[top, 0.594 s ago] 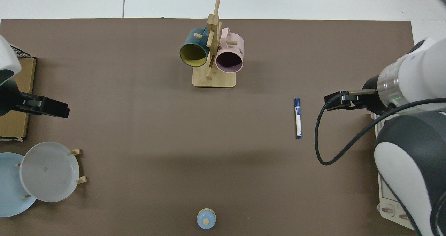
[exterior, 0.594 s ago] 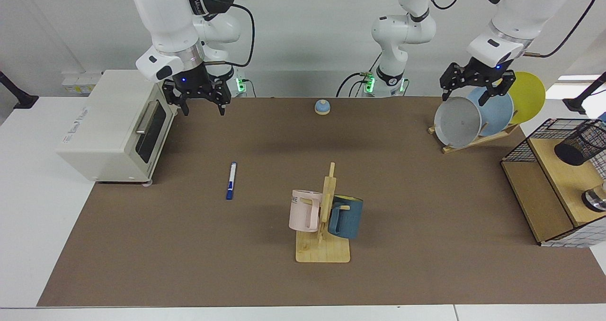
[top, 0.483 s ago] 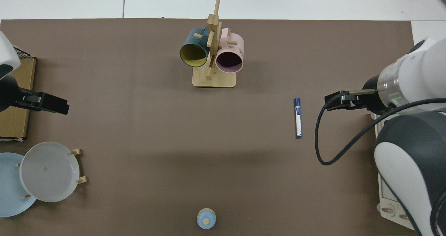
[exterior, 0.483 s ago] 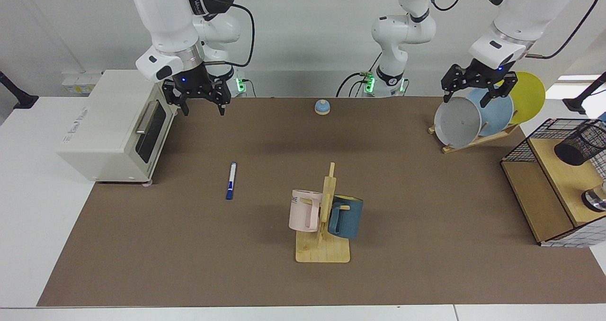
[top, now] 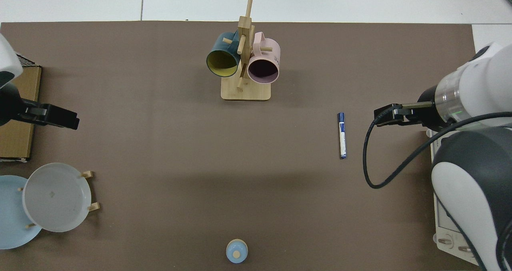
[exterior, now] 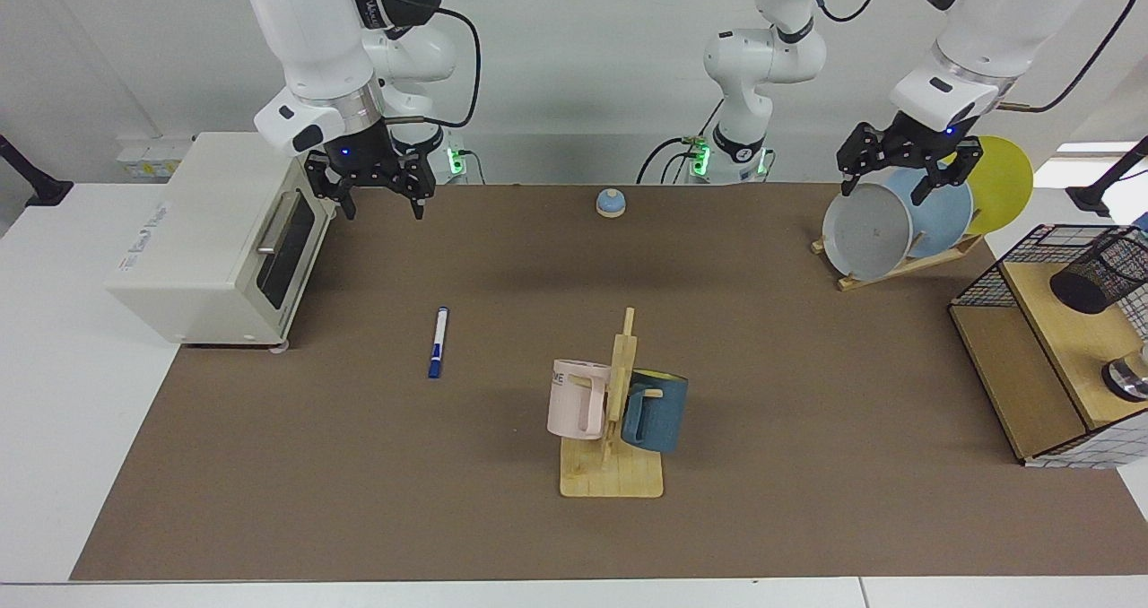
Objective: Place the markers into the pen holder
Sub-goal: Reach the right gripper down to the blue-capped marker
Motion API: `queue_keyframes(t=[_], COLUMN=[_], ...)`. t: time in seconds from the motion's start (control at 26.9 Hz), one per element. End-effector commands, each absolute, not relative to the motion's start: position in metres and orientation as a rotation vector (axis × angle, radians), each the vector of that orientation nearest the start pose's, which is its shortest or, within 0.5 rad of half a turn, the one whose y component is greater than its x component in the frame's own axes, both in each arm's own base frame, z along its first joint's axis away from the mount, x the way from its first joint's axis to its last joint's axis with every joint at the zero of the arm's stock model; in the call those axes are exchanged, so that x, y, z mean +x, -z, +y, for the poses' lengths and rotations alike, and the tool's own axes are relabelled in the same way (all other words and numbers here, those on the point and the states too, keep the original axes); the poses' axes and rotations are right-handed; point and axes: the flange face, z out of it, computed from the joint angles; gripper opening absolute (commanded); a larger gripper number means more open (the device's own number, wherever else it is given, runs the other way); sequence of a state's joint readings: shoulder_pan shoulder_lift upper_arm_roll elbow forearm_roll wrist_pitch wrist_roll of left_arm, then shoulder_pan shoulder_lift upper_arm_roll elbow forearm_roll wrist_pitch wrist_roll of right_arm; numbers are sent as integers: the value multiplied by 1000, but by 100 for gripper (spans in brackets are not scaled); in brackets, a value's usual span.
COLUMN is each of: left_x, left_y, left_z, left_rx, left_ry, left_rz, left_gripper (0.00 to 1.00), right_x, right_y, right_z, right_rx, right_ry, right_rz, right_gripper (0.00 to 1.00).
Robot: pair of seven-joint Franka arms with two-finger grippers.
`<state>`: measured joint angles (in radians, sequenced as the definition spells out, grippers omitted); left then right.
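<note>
Near the mat's toaster-side edge, a marker (exterior: 437, 343) is lying flat, untouched.
The right gripper (exterior: 370, 193) is hovering released beyond it by the toaster (exterior: 215, 236), well apart; the left gripper (exterior: 906, 165) is hanging spread above the plates (exterior: 897, 218); the holder (exterior: 1105, 272) is standing in the basket (exterior: 987, 281).

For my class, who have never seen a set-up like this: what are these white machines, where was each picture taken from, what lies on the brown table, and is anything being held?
These are two white robot arms ending in black two-finger grippers. One picture looks across the table at them, the other straight down. The right gripper hangs open above the table beside the cream toaster oven; the left gripper hangs open over the rack of round plates. Neither holds anything. On the brown mat lies a slim white marker with a blue cap, untouched. A wooden stand carries a pink mug and a dark blue mug. The black wire-mesh pen holder stands upright on a wooden shelf at the table's edge.
</note>
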<state>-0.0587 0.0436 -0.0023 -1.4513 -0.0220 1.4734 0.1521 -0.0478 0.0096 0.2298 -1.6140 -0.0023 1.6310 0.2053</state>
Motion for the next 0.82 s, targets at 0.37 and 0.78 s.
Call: queue_keyframes(t=[0.37,0.78], left_x=[554,549], left_y=[-649,-645], left_z=[-35,-22], left_rx=[-3148,-3153], left_ry=[-66,-78], left_rz=[343,312], left_gripper=[100,100], right_x=[570,600], right_y=[-491,-364], right_z=[100,112], right_rx=[-3125,-3081], right_ry=[105,73], right_rz=[11,-7], right_gripper=[99,99])
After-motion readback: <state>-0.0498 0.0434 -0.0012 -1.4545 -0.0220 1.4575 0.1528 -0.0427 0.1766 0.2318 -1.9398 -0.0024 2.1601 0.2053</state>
